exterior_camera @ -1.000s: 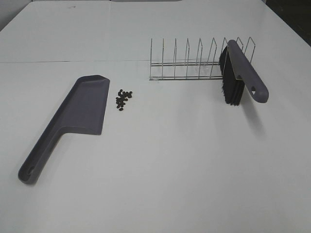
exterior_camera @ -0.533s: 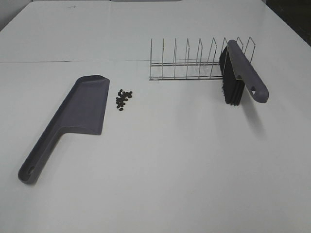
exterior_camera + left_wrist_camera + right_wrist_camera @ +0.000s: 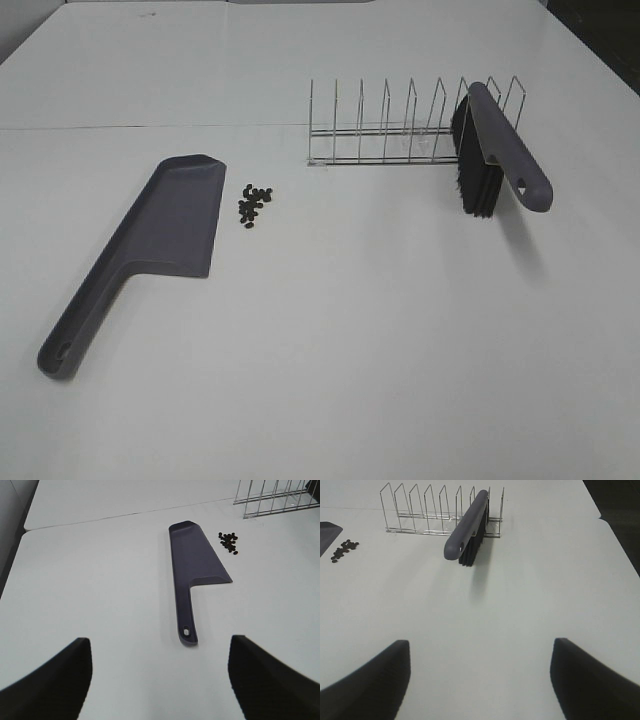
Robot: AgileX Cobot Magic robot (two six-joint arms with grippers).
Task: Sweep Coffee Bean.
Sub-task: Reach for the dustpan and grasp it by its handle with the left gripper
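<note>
Coffee beans lie between dustpan (image 3: 165,225) and rack (image 3: 385,125) with brush (image 3: 505,150); left gripper (image 3: 160,680), right gripper (image 3: 480,680) spread.

An evenly lit white table (image 3: 330,380) carries a thin seam (image 3: 150,127) across it, with dark floor (image 3: 600,30) beyond its far-right corner.

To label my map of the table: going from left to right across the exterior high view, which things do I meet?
dustpan → coffee beans → wire rack → brush, leaning in the rack's right end
</note>
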